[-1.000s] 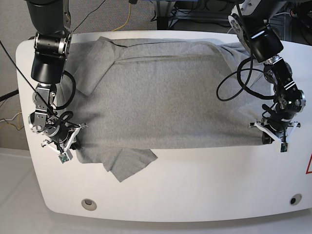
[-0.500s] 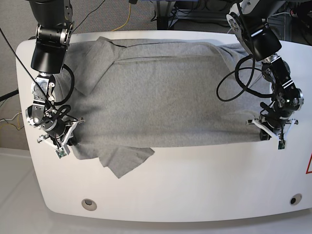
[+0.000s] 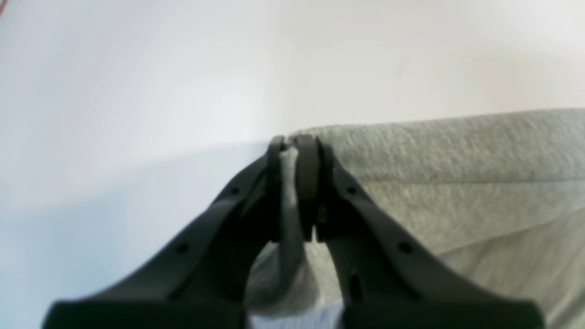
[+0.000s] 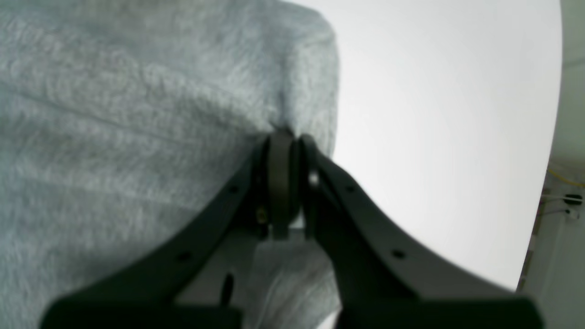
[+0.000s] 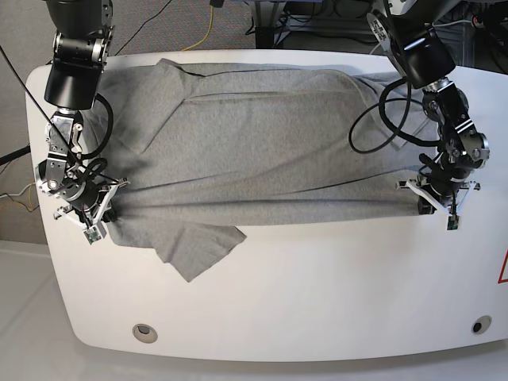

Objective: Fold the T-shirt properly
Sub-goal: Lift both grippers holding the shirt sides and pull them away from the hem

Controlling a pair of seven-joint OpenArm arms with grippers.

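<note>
The T-shirt (image 5: 262, 151) is a plain heather grey with no print, lying on a glossy white table (image 5: 317, 294), while both arms are black with silvery joints and the gripper fingers (image 3: 315, 183) are matte black.

No legible text or labels anywhere.

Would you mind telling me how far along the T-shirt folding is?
Early. Done: the T-shirt lies spread across the table. In hand: the left hand and right hand each pinch its near edge. Left: every fold; a sleeve sticks out.
</note>
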